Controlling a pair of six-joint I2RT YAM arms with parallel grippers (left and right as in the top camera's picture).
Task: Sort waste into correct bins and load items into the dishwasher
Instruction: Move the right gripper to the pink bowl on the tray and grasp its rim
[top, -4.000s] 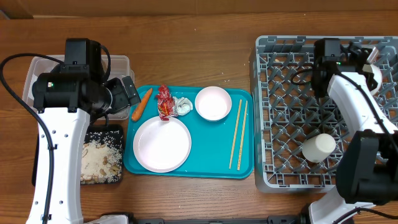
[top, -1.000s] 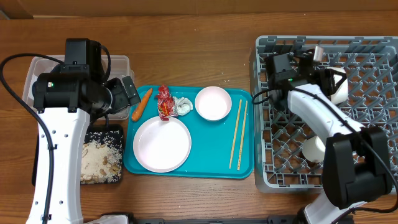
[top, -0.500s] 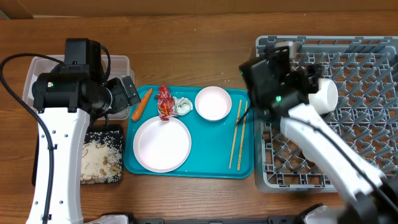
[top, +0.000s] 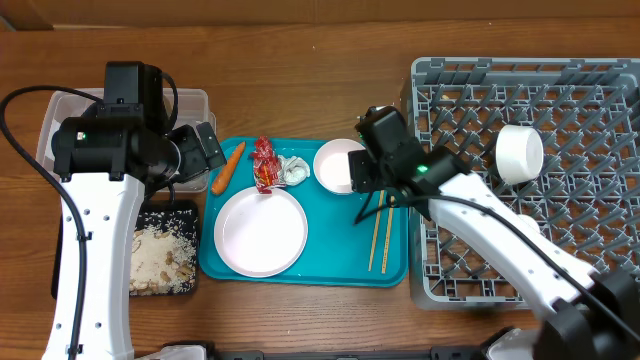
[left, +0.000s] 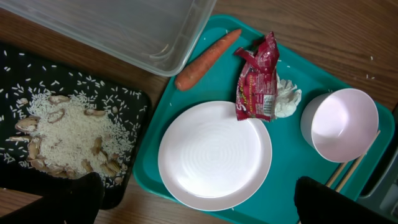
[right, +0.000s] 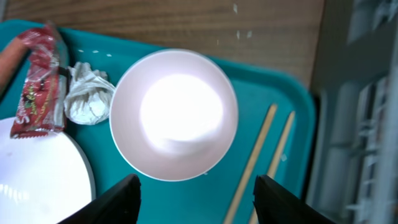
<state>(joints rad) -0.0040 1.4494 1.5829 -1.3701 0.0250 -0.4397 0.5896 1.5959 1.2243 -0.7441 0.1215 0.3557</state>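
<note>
While the right arm's jaws gape, the small round white bowl (right: 174, 115) sits mid-frame, centred beneath them; left arm's jaws, also parted, lie farther.

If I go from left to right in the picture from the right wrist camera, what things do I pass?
red wrapper → white tissue ball → white bowl → chopsticks → grey dish rack

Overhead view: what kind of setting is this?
Likely a staged dish-clearing bench, not a real kitchen: wooden table, grey dish rack, teal tray of tableware, black tray of rice scraps.
</note>
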